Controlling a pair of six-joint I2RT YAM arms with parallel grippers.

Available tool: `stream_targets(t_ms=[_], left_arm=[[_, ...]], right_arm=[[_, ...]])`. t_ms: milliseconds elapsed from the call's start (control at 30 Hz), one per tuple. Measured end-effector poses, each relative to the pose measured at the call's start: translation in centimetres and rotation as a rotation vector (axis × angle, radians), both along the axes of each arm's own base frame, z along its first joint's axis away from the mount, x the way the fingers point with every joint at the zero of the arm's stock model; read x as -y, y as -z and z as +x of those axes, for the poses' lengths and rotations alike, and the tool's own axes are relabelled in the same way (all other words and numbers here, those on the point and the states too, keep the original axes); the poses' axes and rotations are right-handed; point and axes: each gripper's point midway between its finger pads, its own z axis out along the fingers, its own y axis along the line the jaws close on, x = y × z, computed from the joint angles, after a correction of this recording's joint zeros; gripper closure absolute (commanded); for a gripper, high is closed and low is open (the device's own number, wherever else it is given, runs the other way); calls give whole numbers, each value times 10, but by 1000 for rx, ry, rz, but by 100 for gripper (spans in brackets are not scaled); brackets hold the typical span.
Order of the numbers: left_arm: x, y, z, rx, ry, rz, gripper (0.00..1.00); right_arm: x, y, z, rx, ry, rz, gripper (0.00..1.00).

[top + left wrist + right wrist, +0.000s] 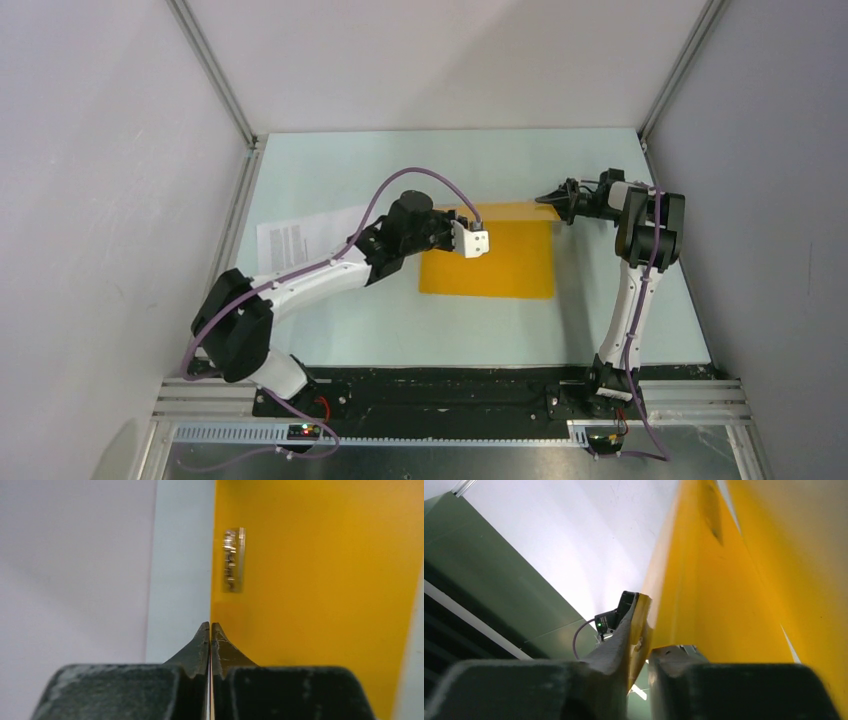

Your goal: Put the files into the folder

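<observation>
Left hand (210,630): narrow, fingertips all but meeting on a thin side edge of the folder (310,605). Reads as a pinch on that edge.
Just past the left fingertips: a yellow face runs away from the hand. The metal clip (233,560) is ahead and slightly to the right of the tips, blurred.
Right hand (644,630): narrow, with a corner of the raised cover (694,580) between the fingers, lying against one of them. The sheet hides the other fingertip, so I cannot tell whether it presses.
Beyond the right fingertips: two yellow faces spread apart in a V, so the folder is partly open.
Why held so (judgement): one hand at each end of the lifted edge keeps the floppy cover from sagging shut, so the clip side stays reachable for loading.
Files (295,240): flat on the tabletop (400,330), behind the left hand beside its forearm, on the side away from the folder. They are well apart from both hands and not yet inside.
Overhead view only: shows the files, both arms, and the folder between the two hands.
Left wrist view only: shows the clip and how close the fingertips stand.
Right wrist view only: shows the gap between cover and base. Neither wrist view shows the paper.
</observation>
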Motion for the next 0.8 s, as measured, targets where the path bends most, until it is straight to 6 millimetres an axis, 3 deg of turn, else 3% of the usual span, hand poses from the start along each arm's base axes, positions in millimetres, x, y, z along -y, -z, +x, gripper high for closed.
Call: stream_targets(t_ms=[67, 100, 167, 333, 533, 667, 800], left_arm=[[2, -5, 3, 14, 3, -7, 100], [2, -6, 5, 16, 0, -9, 100], [3, -11, 12, 21, -12, -17, 100], [1, -31, 42, -57, -110, -64, 100], [-27, -79, 89, -208, -279, -234, 100], [-47, -89, 110, -368, -385, -365, 100], [-50, -87, 127, -624, -449, -538, 100]], right_arm=[[1, 0, 2, 8, 0, -2, 37], [1, 0, 4, 9, 2, -2, 11], [3, 0, 6, 12, 4, -2, 2], [17, -7, 12, -21, 34, 4, 1], [71, -11, 31, -52, 174, -36, 0], [104, -20, 47, 12, 283, -169, 0], [111, -47, 56, 190, 318, -449, 1]])
